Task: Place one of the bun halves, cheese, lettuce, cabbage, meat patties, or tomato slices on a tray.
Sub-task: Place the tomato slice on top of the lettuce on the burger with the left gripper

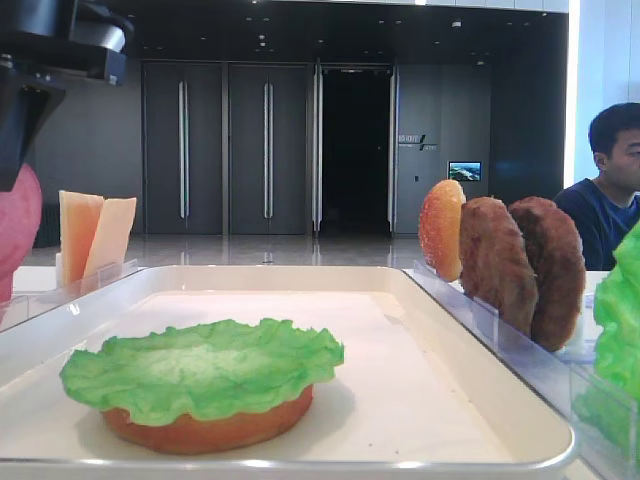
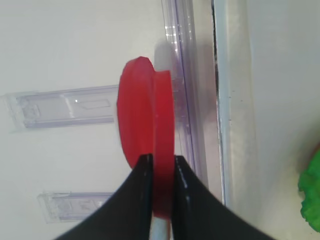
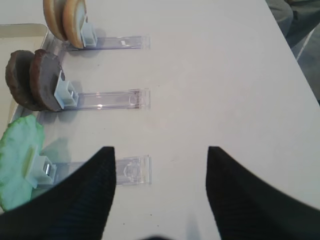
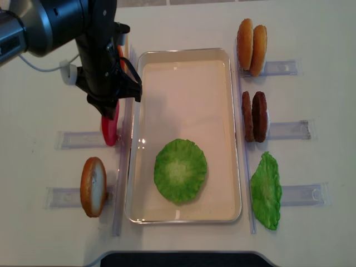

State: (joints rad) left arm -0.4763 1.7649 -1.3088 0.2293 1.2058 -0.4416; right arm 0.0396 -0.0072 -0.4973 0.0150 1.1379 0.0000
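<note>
My left gripper [image 2: 161,172] pinches a tomato slice [image 2: 162,150] standing on edge in its clear rack [image 2: 65,107], just left of the tray [image 4: 233,139] (lettuce [image 4: 180,170] already lies inside). My right gripper [image 3: 160,172] hangs spread over bare table [image 3: 225,75].

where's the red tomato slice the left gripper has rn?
In the overhead view, the flat round red tomato slice stands on edge in the shut left gripper, over the clear plastic rack just left of the white rectangular tray.
</note>
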